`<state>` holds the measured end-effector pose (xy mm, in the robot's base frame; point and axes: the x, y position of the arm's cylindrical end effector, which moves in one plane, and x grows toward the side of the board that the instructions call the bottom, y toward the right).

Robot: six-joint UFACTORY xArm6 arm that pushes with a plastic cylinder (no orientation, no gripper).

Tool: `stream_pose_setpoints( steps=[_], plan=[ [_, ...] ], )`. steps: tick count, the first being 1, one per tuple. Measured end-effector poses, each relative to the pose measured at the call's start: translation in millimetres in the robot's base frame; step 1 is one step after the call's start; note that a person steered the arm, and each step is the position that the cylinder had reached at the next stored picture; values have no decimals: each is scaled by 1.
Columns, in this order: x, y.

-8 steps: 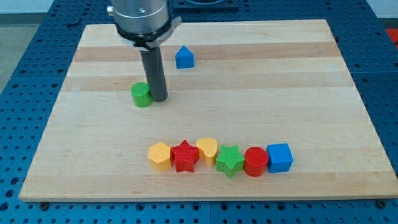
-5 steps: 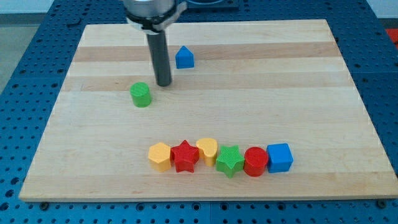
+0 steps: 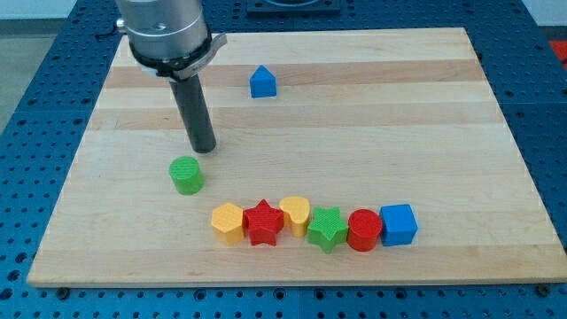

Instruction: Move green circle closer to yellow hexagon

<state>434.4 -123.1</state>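
Observation:
The green circle (image 3: 186,175) is a short green cylinder on the wooden board, left of the middle. The yellow hexagon (image 3: 228,221) lies below and to its right, at the left end of a row of blocks, about a block's width away. My tip (image 3: 204,148) rests on the board just above and slightly right of the green circle, a small gap between them.
Right of the yellow hexagon the row runs on: a red star (image 3: 263,221), a yellow heart (image 3: 295,213), a green star (image 3: 328,229), a red circle (image 3: 364,230) and a blue cube (image 3: 398,224). A blue house-shaped block (image 3: 262,81) sits near the view's top.
The tip swung from the green circle's right to above it, then moved left and down. The green circle has slid down and left, closer to the yellow hexagon.

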Motion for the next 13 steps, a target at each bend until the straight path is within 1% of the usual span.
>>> stream_pose_setpoints(
  steps=[1, 2, 4, 5, 6, 7, 8, 9, 10, 11, 12, 13],
  plan=[
    [2, 2],
    [22, 1],
    [50, -27],
    [50, -26],
    [31, -24],
    [26, -49],
    [36, -69],
    [53, -70],
    [69, -67],
    [91, -44],
    [89, -28],
    [71, -3]
  ],
)
